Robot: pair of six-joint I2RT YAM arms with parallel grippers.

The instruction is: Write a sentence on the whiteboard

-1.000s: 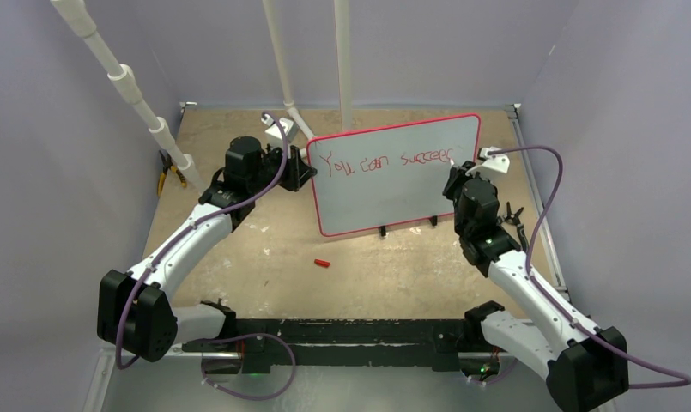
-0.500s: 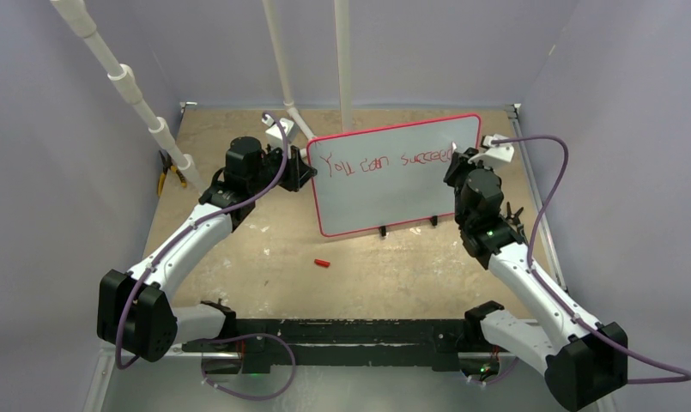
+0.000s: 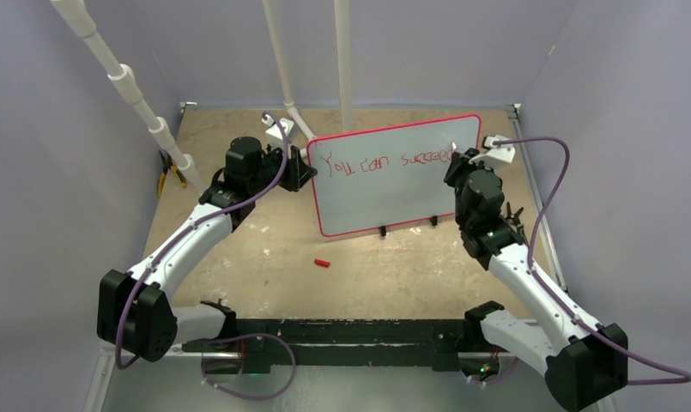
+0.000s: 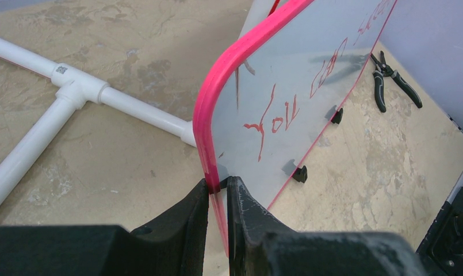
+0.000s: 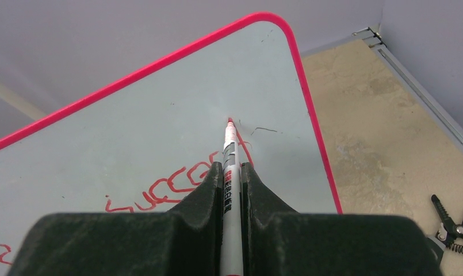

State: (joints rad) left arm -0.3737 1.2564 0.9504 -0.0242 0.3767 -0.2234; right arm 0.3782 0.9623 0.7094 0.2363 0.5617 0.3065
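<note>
The whiteboard (image 3: 393,184) stands upright on small black feet, white with a red-pink frame. The sentence (image 3: 384,160) in red marker reads "You can succee", with a stroke of a last letter beside it. My left gripper (image 3: 300,172) is shut on the board's left edge (image 4: 214,172). My right gripper (image 3: 459,165) is shut on a white marker (image 5: 231,172). The marker's red tip (image 5: 229,121) touches the board face near its right edge, at the top of a red stroke after "succee" (image 5: 165,187).
A red marker cap (image 3: 323,263) lies on the table in front of the board. Black pliers (image 3: 513,215) lie right of the board; yellow-handled pliers (image 3: 172,176) lie at the left wall. White pipes (image 3: 281,60) stand behind the board.
My right gripper moved up and slightly right along the board with the marker, from beside the end of the word to just above it. The left arm and board stayed still.
</note>
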